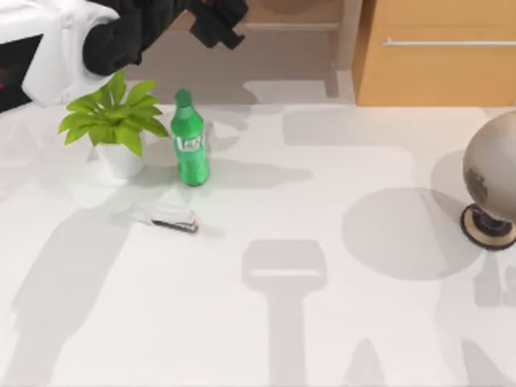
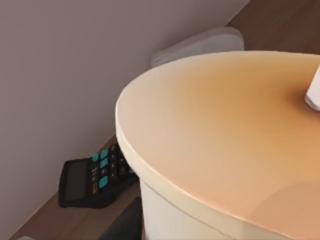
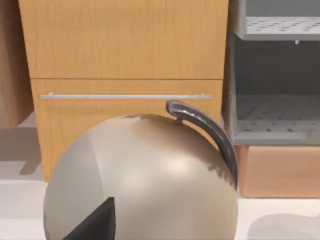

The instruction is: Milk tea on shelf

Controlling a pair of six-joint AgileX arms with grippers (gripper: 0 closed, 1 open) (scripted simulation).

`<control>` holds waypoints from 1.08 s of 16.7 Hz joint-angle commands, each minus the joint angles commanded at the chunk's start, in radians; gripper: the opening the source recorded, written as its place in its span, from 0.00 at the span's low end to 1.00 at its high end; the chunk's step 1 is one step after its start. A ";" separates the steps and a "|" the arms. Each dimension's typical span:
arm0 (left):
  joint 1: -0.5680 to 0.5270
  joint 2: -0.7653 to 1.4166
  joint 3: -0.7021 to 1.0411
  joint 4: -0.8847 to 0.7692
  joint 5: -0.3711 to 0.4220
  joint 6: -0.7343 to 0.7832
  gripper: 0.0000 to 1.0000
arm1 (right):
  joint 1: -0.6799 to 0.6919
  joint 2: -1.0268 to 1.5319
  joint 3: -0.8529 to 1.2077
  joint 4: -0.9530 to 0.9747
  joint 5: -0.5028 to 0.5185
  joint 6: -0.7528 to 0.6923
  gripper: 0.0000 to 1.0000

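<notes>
The milk tea (image 2: pixel 215 135) sits right under my left wrist camera: a peach-beige round lid on a pale cup, with its white straw (image 2: pixel 313 92) at the edge of the picture. It is inside the shelf (image 2: pixel 45 220), above a brown board and in front of a grey-brown back wall. In the top view my left gripper (image 1: pixel 216 22) reaches over the shelf (image 1: pixel 274 24) at the table's far side, and the black arm hides the cup. My right arm is parked out of sight; its wrist camera faces the globe.
A black calculator (image 2: pixel 95 176) lies on the shelf board beside the cup. On the table stand a green soda bottle (image 1: pixel 190 141), a potted plant (image 1: pixel 113 129), a small stapler (image 1: pixel 171 218) and a grey globe (image 1: pixel 493 181). The orange-tan cabinet (image 1: pixel 435 52) is at the back right.
</notes>
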 joint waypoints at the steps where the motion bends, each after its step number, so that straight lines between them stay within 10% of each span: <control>1: -0.003 0.007 0.013 -0.005 0.006 0.018 0.00 | 0.000 0.000 0.000 0.000 0.000 0.000 1.00; 7: 0.030 0.047 0.059 0.046 0.005 -0.033 0.00 | 0.000 0.000 0.000 0.000 0.000 0.000 1.00; 18: 0.126 0.207 0.107 0.371 -0.082 -0.560 0.00 | 0.000 0.000 0.000 0.000 0.000 0.000 1.00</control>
